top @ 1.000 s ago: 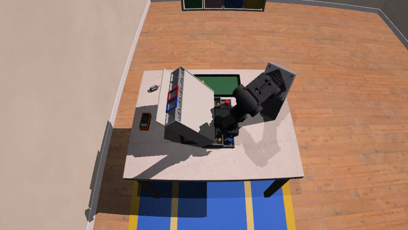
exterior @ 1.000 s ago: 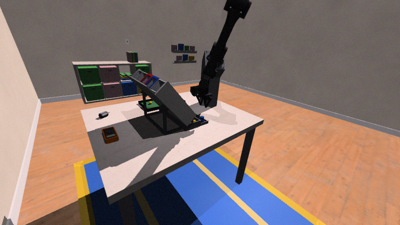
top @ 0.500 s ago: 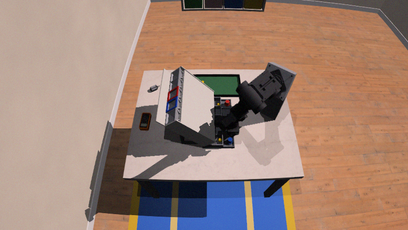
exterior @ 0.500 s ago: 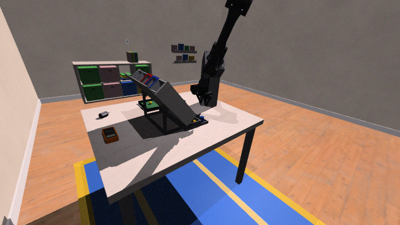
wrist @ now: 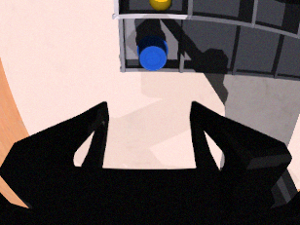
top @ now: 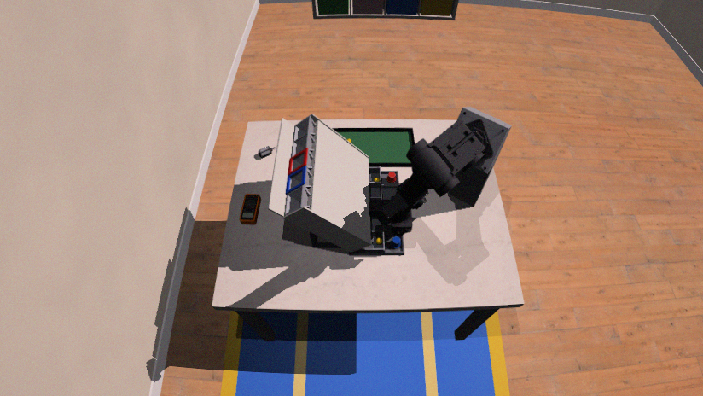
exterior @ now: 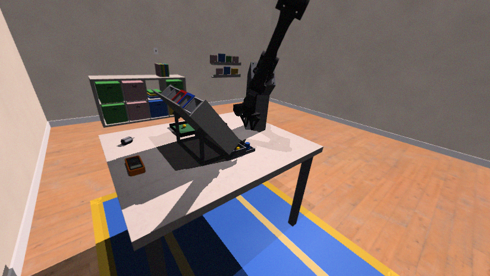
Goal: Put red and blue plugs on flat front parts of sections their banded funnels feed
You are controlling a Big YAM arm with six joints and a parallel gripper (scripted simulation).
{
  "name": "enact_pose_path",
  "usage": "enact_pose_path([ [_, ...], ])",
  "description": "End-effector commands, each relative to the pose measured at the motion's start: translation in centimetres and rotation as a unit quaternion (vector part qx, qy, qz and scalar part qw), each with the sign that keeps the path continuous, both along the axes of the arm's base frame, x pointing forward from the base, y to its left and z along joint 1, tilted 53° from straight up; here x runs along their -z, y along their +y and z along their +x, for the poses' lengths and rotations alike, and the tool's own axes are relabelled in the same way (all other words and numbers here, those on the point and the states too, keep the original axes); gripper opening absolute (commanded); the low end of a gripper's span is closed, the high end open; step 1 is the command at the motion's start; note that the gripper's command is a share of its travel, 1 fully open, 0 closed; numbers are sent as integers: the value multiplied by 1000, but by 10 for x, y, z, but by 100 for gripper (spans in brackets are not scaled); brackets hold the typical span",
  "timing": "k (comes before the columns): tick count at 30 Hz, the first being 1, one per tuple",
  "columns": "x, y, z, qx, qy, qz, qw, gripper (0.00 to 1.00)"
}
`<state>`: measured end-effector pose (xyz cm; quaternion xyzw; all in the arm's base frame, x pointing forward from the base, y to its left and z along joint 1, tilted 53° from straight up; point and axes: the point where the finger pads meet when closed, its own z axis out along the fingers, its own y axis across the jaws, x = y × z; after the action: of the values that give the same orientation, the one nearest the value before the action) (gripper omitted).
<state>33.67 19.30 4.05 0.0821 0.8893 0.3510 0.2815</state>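
The table [top: 442,275] [exterior: 274,160] is seen from high above in the top view, with the lens pitched steeply down and the whole tabletop framed at room distance. In the exterior view it is looked at obliquely from above one corner, with the far grey wall [exterior: 394,68] faced and the sloped cover [top: 339,171] [exterior: 214,126] shown from its side. The wrist view is taken from close behind the gripper's fingers, aimed down at the sectioned tray [top: 402,252] [exterior: 253,149] [wrist: 151,72]. The blue plug [top: 396,241] [exterior: 247,145] [wrist: 153,57] is shared by all three views.
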Motion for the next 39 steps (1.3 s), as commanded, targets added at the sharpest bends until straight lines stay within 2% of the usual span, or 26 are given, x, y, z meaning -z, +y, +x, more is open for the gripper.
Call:
enact_pose_path([
  [1, 5, -8, -4, 5, 6, -4, 1000, 59],
  [16, 4, -23, -12, 3, 4, -5, 1000, 59],
  [30, 6, -92, -34, 4, 2, -2, 1000, 59],
  [32, 6, -92, -34, 4, 2, -2, 1000, 59],
  [33, 1, -97, -30, 4, -5, -2, 1000, 59],
  [39, 2, -133, -42, 4, -6, -3, 1000, 59],
])
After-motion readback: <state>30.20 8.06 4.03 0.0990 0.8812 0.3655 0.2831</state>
